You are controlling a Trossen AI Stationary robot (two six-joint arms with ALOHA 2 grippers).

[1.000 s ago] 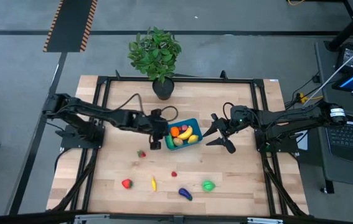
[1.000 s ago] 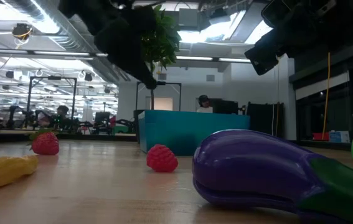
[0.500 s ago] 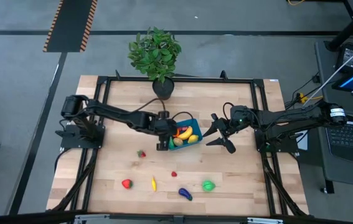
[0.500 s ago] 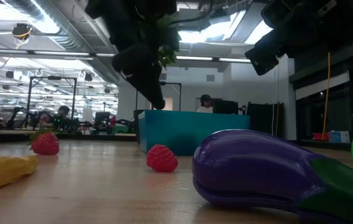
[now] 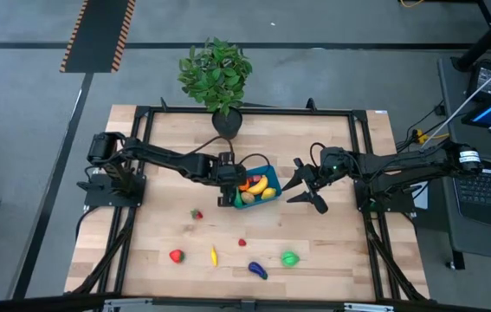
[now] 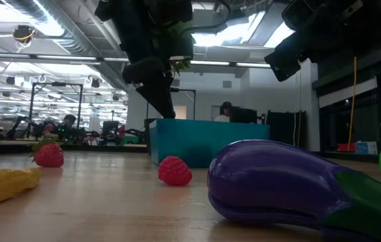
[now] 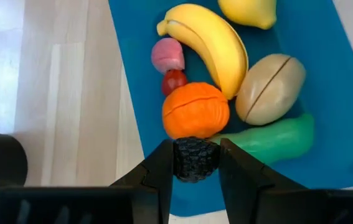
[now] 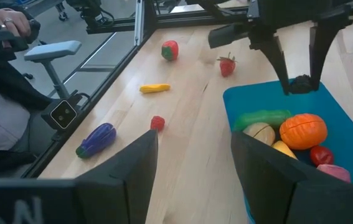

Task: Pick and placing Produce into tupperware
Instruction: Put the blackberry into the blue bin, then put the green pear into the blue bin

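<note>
The teal tupperware (image 5: 263, 169) sits mid-table and holds a banana (image 7: 210, 40), an orange (image 7: 195, 111), a lemon, a tan piece, a green piece and small red and pink pieces. My left gripper (image 7: 195, 163) hovers over the tupperware's far-left corner, shut on a small dark bumpy berry (image 7: 195, 158). My right gripper (image 5: 292, 191) waits open just right of the tupperware. More produce lies loose on the table: a strawberry (image 5: 197, 213), a raspberry (image 5: 242, 243), a red piece (image 5: 176, 256), a yellow piece (image 5: 213, 256), an eggplant (image 5: 257, 269) and a green piece (image 5: 289, 258). My left gripper pinches the dark berry (image 8: 299, 83) between its two fingertips (image 7: 164, 163), one on each side of it. The fingers come from above, pointing down. The berry is lifted clear, hanging above the tupperware's floor beside the orange and the green piece.
A potted plant (image 5: 217, 76) stands at the table's far edge behind the tupperware. A black frame (image 5: 245, 110) runs round the tabletop. Bare wood lies between the tupperware and the loose produce. A seated person (image 8: 2, 93) is beyond the table's edge.
My left gripper, still shut on the dark berry, has moved toward the table's right, from beside the tupperware's left wall to over its far-left corner, and has come down a little. My right arm has kept still.
</note>
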